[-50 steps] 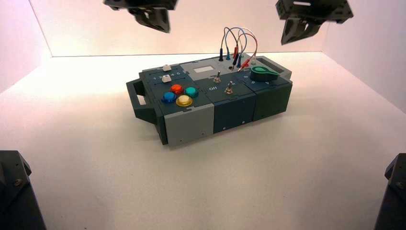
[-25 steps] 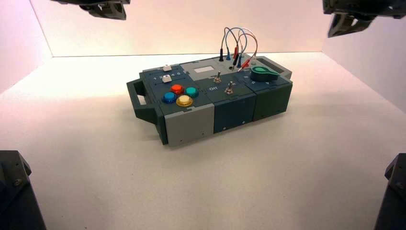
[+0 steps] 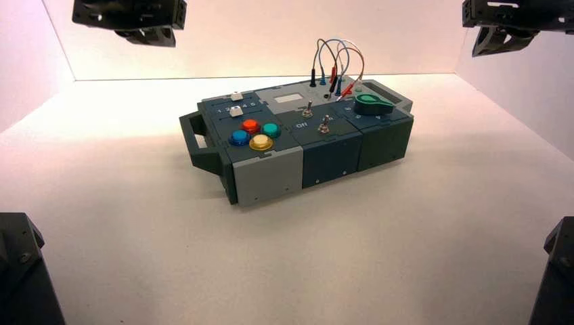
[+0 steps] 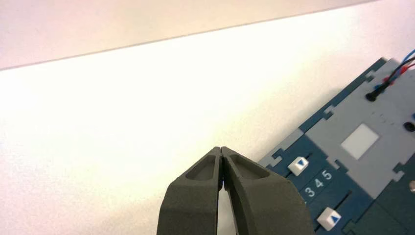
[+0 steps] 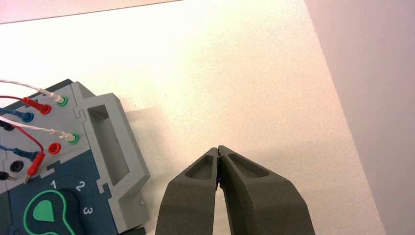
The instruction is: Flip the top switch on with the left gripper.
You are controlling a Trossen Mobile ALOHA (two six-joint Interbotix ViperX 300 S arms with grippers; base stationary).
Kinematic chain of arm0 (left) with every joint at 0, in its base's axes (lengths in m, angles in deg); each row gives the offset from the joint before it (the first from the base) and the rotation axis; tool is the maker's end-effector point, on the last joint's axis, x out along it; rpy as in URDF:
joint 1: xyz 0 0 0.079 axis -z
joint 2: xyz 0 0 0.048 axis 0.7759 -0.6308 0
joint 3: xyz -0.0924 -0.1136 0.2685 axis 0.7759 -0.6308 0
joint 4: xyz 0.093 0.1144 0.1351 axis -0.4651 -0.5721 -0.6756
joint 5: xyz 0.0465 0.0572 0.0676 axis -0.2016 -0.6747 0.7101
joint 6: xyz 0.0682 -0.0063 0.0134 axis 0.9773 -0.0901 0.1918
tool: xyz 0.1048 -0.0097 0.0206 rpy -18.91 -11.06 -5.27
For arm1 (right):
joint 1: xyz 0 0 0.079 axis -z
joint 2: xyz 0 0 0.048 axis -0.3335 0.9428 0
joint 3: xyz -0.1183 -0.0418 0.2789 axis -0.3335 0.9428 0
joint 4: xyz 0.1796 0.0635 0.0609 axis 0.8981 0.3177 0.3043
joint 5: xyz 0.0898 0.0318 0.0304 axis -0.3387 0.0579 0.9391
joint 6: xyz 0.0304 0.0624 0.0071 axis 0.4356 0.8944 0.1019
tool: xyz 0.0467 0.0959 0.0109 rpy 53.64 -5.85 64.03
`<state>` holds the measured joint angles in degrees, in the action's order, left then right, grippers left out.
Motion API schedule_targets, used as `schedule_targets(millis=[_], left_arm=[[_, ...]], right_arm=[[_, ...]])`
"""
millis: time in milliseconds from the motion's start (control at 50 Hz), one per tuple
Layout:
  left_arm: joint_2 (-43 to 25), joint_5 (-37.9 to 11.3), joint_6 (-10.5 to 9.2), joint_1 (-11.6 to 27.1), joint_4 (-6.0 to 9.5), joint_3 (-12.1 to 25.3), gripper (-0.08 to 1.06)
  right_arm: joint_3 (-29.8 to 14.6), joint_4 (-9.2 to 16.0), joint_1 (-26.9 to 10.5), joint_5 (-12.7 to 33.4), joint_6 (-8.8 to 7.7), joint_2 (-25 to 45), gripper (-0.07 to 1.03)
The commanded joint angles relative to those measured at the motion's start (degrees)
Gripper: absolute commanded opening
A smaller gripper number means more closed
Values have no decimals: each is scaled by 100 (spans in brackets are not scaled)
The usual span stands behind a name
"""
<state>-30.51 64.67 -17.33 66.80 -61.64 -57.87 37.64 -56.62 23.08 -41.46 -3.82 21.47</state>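
The left gripper (image 4: 221,149) is hanging above the table (image 3: 284,257), beyond the box's left end and well apart from the top switch (image 3: 307,110). Its jaws are together — the fingertips (image 4: 214,152) are meeting at a point. The right gripper (image 5: 219,149) is hanging above the table beyond the box's right end, its jaws likewise together.

The box (image 3: 304,135) is resting on the table. The top switch, a small silver toggle, is standing on the dark middle section, just beside the white "Off" lettering (image 3: 302,125) and behind a second silver toggle (image 3: 324,124). Neither gripper is touching the box.

On the left section, two white sliders (image 4: 298,165) (image 4: 329,218) are flanking a row of numerals, and the red (image 3: 250,126), green (image 3: 271,130), blue (image 3: 239,137) and yellow (image 3: 260,142) buttons are sitting in a cluster nearer the camera. On the right section, the green-and-black knob (image 3: 373,104) is sitting beside white numerals. Wires (image 3: 338,57) — black, blue, red and white — are arching over the grey rear panel (image 3: 288,97).
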Motion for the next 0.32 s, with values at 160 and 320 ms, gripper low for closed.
schedule_targets(millis=[160,320], left_arm=[[-26,53,-9,-18,35,237,-3],[-26,53,-79,-18,35,237,-3]], right_arm=[[-70,53,9,-53,26,-18,-2],[-79,62,-44,-62,26,9,-2]])
